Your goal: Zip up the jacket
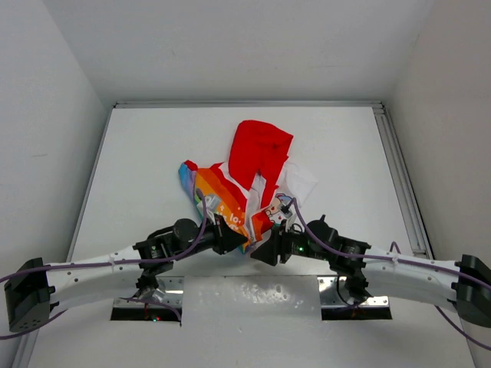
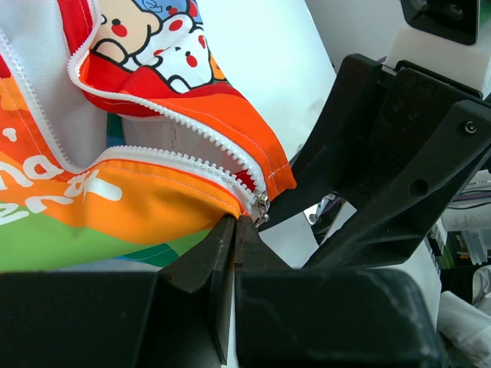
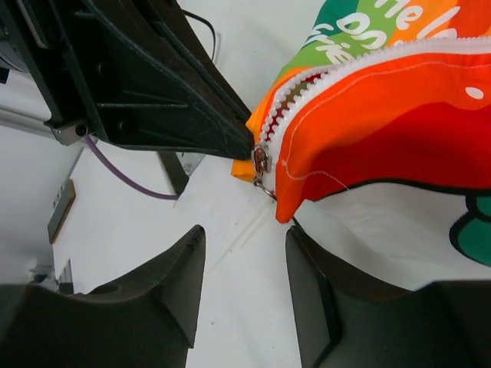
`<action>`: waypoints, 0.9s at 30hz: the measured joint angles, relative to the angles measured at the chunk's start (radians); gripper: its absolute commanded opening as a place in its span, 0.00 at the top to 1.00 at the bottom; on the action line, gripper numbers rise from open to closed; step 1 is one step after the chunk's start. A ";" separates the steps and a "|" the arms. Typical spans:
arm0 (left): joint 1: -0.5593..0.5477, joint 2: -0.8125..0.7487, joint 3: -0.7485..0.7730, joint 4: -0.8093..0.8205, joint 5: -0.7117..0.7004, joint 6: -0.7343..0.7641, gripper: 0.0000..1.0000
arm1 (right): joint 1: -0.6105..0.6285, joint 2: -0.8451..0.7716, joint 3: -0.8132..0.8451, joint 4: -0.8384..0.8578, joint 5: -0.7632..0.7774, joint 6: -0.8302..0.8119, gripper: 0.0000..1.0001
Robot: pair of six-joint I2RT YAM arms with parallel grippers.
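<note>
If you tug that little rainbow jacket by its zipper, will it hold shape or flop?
Likely floppy: the jacket lies crumpled and folded, so it would probably bunch toward a pull unless pinned at the hem, where the left gripper pinches. It looks thin and light, so a push may slide it across the smooth table.

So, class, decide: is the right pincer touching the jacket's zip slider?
Apart. The right wrist view shows bare table between the open right pincer and the zip slider on the jacket.
</note>
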 measured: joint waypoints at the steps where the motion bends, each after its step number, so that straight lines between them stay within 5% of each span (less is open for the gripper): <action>1: 0.000 0.000 0.000 0.000 0.003 0.000 1.00 | 0.000 0.011 0.000 0.011 -0.001 0.000 0.54; 27: 0.000 0.016 -0.011 0.037 0.069 -0.027 1.00 | 0.000 0.071 -0.008 0.116 0.058 -0.026 0.63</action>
